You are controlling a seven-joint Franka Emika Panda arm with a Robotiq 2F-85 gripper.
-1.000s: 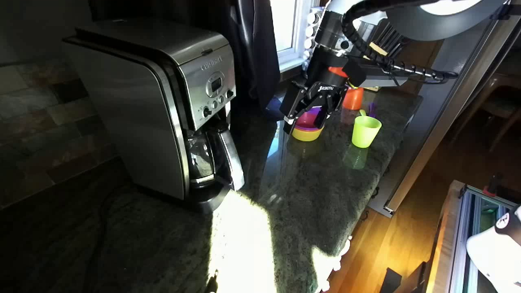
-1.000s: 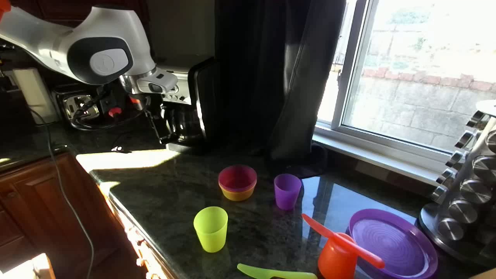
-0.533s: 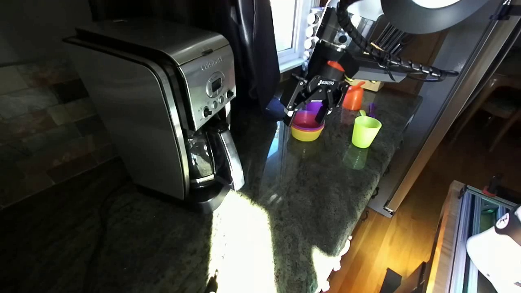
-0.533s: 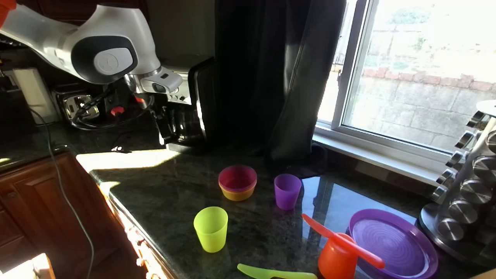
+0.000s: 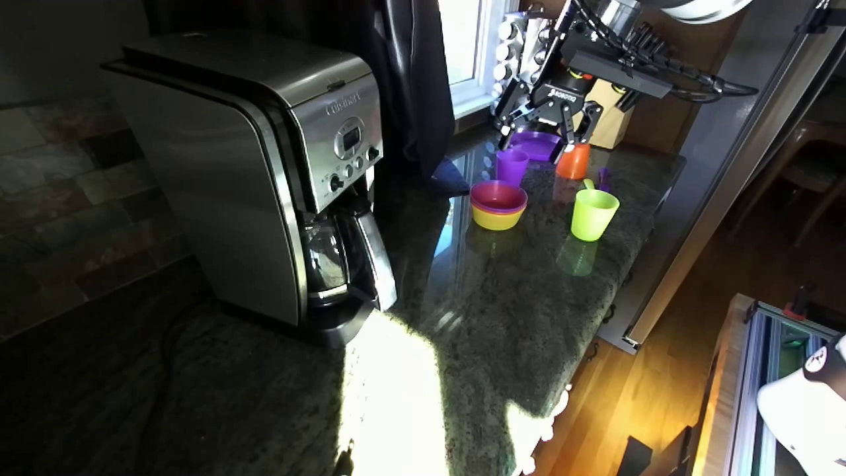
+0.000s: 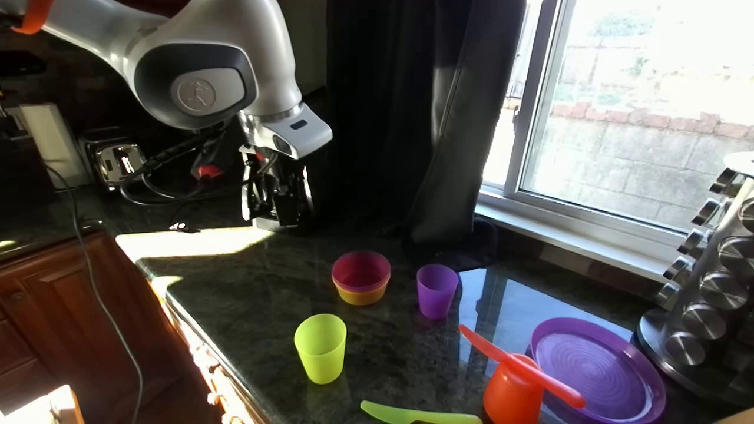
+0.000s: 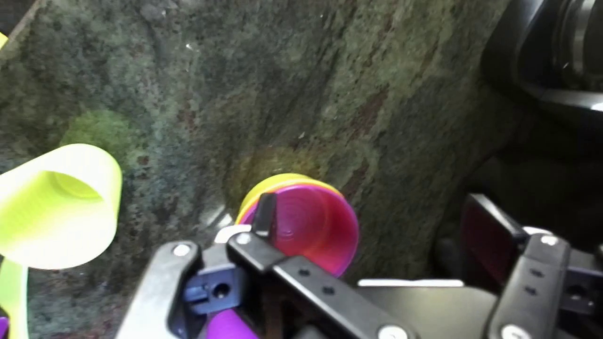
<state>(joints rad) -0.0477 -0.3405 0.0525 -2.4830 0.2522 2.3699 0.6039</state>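
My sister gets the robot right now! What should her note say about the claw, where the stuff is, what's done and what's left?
Gripper: open, holding nothing, above the counter and apart from the bowl stack.
Things: the bowl stack is reddish-pink on top, yellow at the bottom. The green cup and purple cup stand upright near it. The purple plate lies beside the spice rack.
Done: the bowl stack is nested, both cups standing.
Left: any grasping, since the grip is empty.
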